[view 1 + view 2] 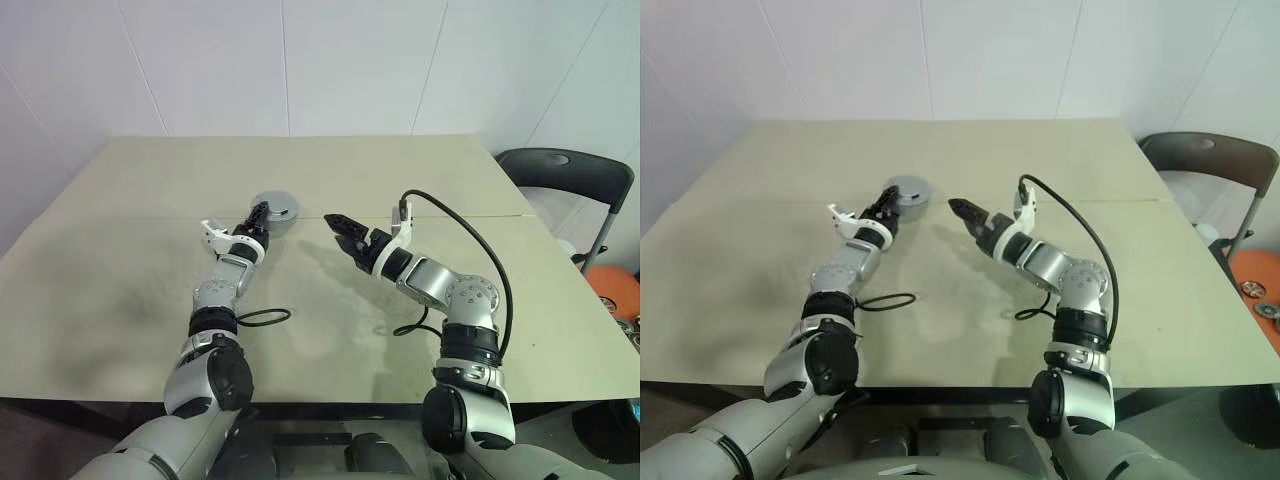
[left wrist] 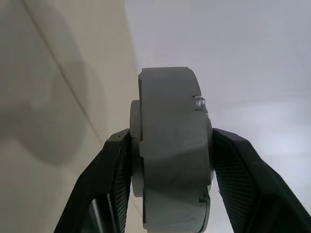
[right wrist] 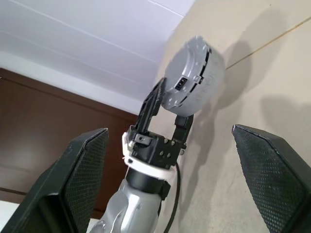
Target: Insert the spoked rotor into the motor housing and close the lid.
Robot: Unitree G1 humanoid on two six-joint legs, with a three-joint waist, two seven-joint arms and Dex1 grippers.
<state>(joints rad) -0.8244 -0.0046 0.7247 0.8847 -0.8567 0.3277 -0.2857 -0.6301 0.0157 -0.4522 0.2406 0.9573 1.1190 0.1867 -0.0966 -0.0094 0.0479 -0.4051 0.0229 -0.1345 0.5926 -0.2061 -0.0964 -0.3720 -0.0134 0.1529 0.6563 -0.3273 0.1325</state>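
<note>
Grey and disc-shaped, the motor housing (image 1: 273, 211) is pinched across its two flat faces by the left gripper (image 1: 262, 214), whose black fingers (image 2: 114, 170) press on either side of it above the table (image 1: 120, 240), left of centre. In the right wrist view the housing (image 3: 192, 80) stands on edge, its round faces turned sideways and its short axis running from finger to finger. No copper windings show from any angle, and whether the casing is open or already lidded cannot be told. The right gripper (image 1: 340, 229) hangs empty just to the right of it, its jaws spread wide and pointing left toward the housing, with a clear gap of table between the two. The left arm has the housing, while the right is the nearer free one, and probably the one to take or steady it from the right side.
</note>
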